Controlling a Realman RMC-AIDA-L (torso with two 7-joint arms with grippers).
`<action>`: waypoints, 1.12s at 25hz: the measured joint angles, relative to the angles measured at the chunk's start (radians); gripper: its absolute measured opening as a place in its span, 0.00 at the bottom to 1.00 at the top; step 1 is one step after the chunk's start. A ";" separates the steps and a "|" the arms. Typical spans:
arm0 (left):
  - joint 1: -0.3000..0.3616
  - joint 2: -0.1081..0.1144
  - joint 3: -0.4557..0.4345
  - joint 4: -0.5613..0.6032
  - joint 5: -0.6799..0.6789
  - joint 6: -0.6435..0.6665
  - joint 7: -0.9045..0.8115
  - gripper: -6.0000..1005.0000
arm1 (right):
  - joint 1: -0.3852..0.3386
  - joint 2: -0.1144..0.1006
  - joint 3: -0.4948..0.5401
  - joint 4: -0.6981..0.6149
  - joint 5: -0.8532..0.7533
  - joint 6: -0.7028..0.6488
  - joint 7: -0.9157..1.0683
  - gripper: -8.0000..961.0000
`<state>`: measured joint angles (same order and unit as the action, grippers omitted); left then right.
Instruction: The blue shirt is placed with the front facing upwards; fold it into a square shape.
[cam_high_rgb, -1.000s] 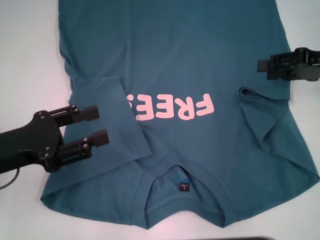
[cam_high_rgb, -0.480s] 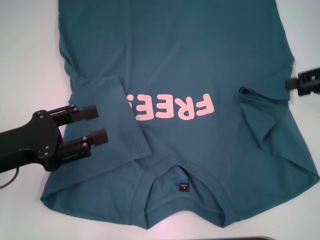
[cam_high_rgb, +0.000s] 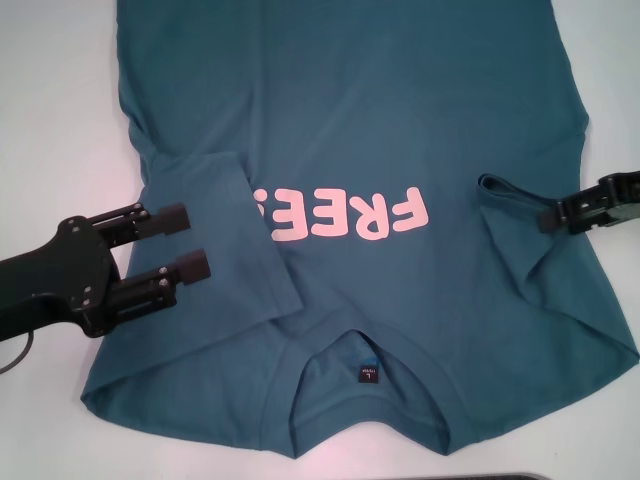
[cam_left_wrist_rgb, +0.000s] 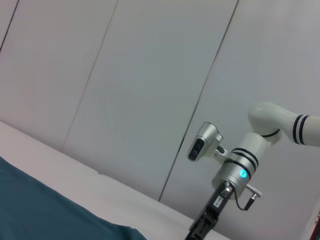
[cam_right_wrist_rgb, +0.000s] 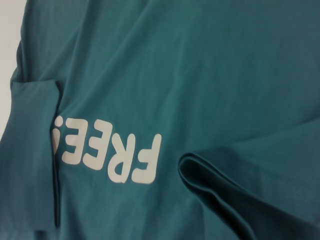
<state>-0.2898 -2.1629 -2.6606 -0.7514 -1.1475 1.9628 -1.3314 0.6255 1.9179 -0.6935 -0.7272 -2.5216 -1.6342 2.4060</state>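
Note:
The blue shirt (cam_high_rgb: 400, 110) lies flat on the white table, front up, collar and its small dark label (cam_high_rgb: 368, 374) nearest me. The pink "FREE!" lettering (cam_high_rgb: 345, 215) reads upside down. One short sleeve (cam_high_rgb: 215, 220) is folded inward over the "!". The other sleeve is folded inward too, with a raised fold edge (cam_high_rgb: 497, 188). My left gripper (cam_high_rgb: 186, 240) hovers open above the folded left sleeve with nothing in it. My right gripper (cam_high_rgb: 548, 216) is at the raised fold edge on the right. The right wrist view shows the lettering (cam_right_wrist_rgb: 107, 155) and that fold ridge (cam_right_wrist_rgb: 215, 185).
White table (cam_high_rgb: 60, 120) shows on both sides of the shirt. A dark strip (cam_high_rgb: 500, 477) runs along the near edge. The left wrist view looks across the shirt (cam_left_wrist_rgb: 40, 210) to my right arm (cam_left_wrist_rgb: 235, 170) and a grey panelled wall (cam_left_wrist_rgb: 125, 75).
The right gripper has come nearer along the shirt's right edge, from beside the body to the folded right sleeve. The left gripper has drawn back slightly to the left.

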 joint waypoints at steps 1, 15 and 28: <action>0.000 0.000 0.000 0.001 0.000 0.000 0.000 0.64 | 0.003 0.004 0.000 0.005 0.000 0.009 0.000 0.68; 0.000 0.000 -0.001 0.001 0.000 -0.001 0.000 0.64 | 0.039 0.061 0.009 0.037 0.134 0.032 -0.089 0.69; 0.003 0.000 -0.022 0.002 0.000 0.003 0.000 0.64 | -0.067 -0.056 0.021 0.028 0.185 -0.035 0.005 0.69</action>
<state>-0.2872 -2.1629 -2.6830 -0.7497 -1.1474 1.9658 -1.3314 0.5587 1.8616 -0.6721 -0.6995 -2.3371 -1.6693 2.4112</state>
